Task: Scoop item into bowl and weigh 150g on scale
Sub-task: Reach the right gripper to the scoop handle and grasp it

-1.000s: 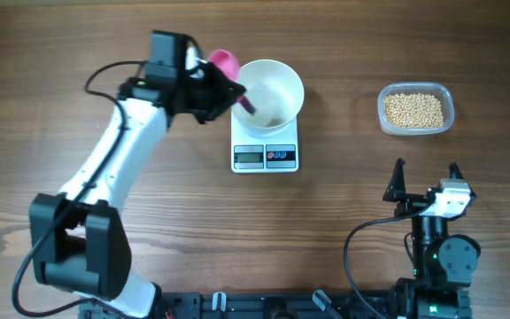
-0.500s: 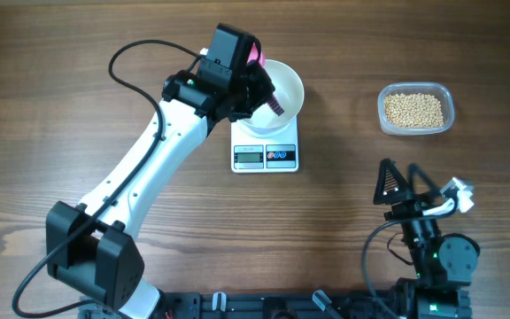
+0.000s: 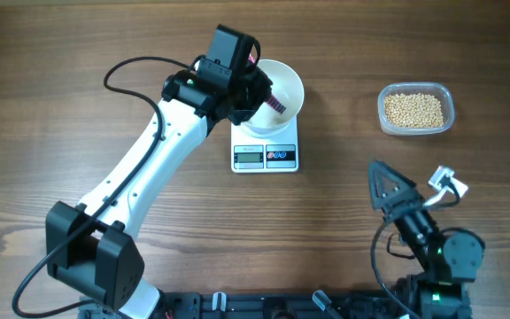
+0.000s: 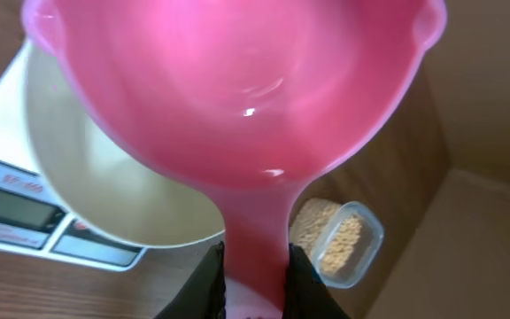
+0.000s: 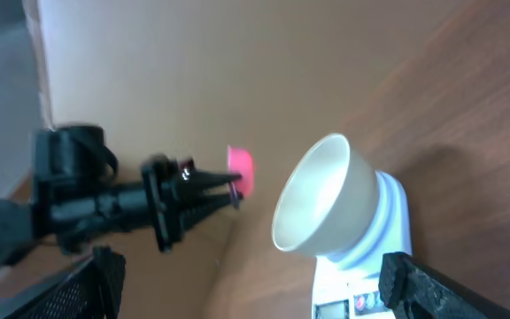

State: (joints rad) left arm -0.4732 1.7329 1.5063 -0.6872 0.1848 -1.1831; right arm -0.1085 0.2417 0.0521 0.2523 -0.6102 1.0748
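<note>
A brown wooden table point(image 3: 60, 53) filled the overhead view. The white left arm point(image 3: 149, 164) reached from the lower left up to the top centre. There the white bowl point(image 3: 283, 89) sat on the small white scale point(image 3: 265, 156).

At the upper right, well apart from the bowl, a clear plastic tub point(image 3: 451, 111) held the beans point(image 3: 414, 109) – a loose tan heap.

The left claw point(image 4: 255, 283) was clenched on the handle of a pink scoop point(image 4: 237, 89), held over the bowl's left rim. The right claw point(image 3: 386, 184) stood released and empty at the lower right.

The beans looked light, hard and round, likely to roll and scatter. No claw could pinch them, so the stiff plastic scoop seemed the way to carry them, gripped at its narrow handle. The bowl seemed smooth and rested loose on the scale, so a nudge could shift it.

The arm covered the left of the bowl from above. The wrist view showed the scoop's hollow inside – it carried no beans. The bowl's visible inner wall looked bare, and the scale's display was too small to read.
</note>
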